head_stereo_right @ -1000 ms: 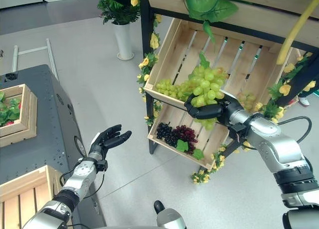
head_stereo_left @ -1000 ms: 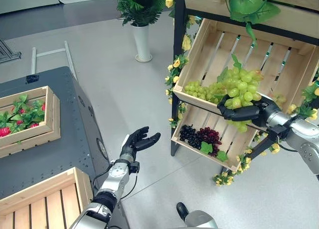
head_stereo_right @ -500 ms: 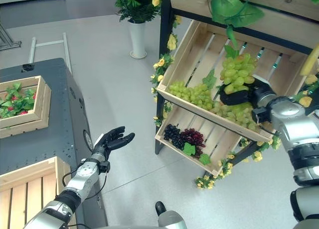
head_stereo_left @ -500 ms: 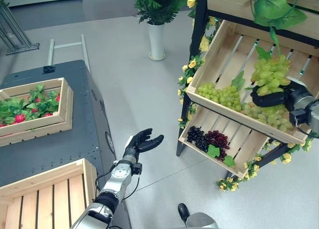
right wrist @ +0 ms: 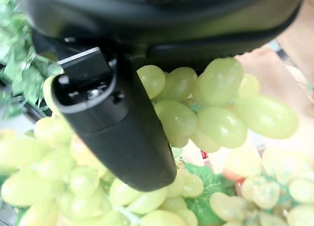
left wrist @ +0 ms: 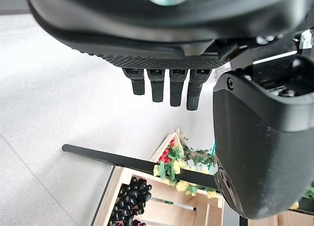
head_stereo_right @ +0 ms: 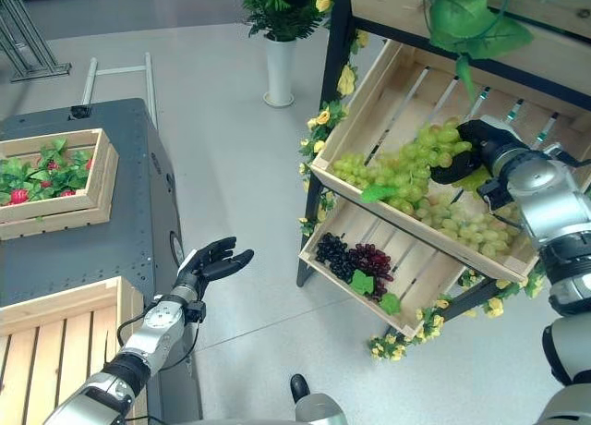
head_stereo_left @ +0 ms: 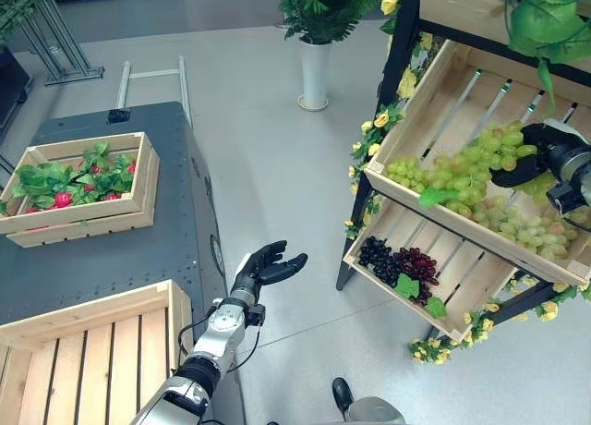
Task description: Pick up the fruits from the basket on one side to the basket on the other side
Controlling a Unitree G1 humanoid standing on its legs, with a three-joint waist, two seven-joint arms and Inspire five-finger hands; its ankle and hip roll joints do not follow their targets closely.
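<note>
Right hand (head_stereo_right: 476,151) at two o'clock, reached into the tilted upper crate (head_stereo_left: 434,92) of the flower-trimmed stand, fingers curled round a bunch of green grapes (right wrist: 196,113) held among the other green grapes (head_stereo_left: 462,171) heaped there. Dark grapes (head_stereo_left: 397,261) in the lower crate (head_stereo_left: 462,291) just beneath. Left hand (head_stereo_left: 263,266) near six o'clock over the floor, palm facing inward, fingers relaxed and spread, holding nothing. Strawberry crate (head_stereo_left: 83,217) on the grey table (head_stereo_left: 120,259) at nine o'clock, slatted empty crate (head_stereo_left: 102,351) at seven o'clock
</note>
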